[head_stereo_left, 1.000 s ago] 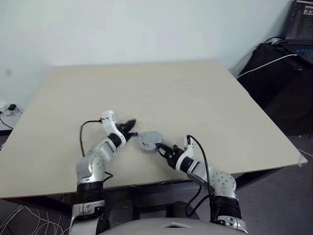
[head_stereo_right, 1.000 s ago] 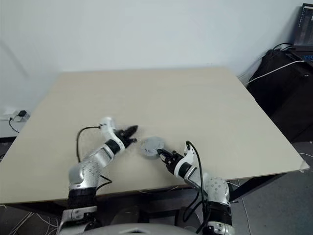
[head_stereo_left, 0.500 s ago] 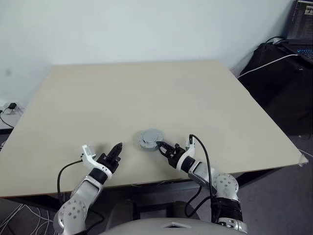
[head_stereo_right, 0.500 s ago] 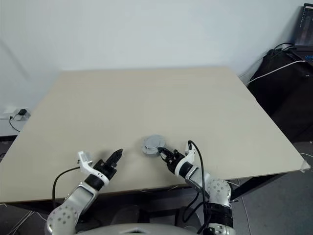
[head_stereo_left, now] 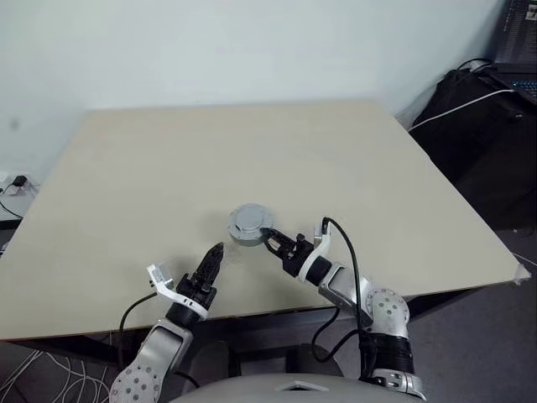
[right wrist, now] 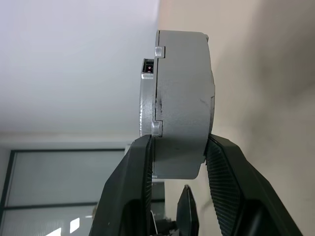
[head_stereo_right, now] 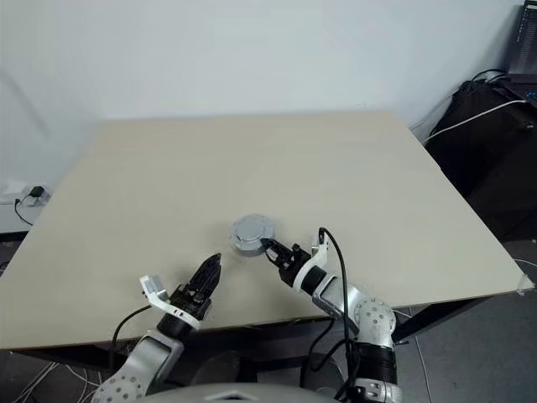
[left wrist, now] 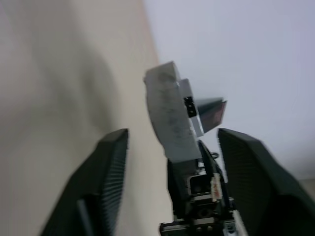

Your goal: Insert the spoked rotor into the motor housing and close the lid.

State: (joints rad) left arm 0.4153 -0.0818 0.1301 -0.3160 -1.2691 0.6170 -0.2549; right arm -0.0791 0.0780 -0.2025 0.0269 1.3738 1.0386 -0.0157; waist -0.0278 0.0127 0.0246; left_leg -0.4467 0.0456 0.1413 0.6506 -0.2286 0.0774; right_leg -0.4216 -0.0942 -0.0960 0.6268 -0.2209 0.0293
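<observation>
The motor housing is a round grey puck with the lid lying flat on top, raised centre up. My right gripper is shut on the housing's rim and holds it just above the table, near the front middle. One of its fingers presses each flat side. My left gripper hangs near the table's front edge, left of the housing and apart from it, open and empty. Its fingers stand wide, with the housing seen edge-on beyond them. The spoked rotor is hidden.
The pale table's front edge runs just under both wrists. A black bag with a white cable stands on the floor beyond the right edge. A wall rises behind the far edge.
My left gripper drew back from the housing to the table's front edge, rolled over and opened. My right gripper lifted the closed housing a little.
</observation>
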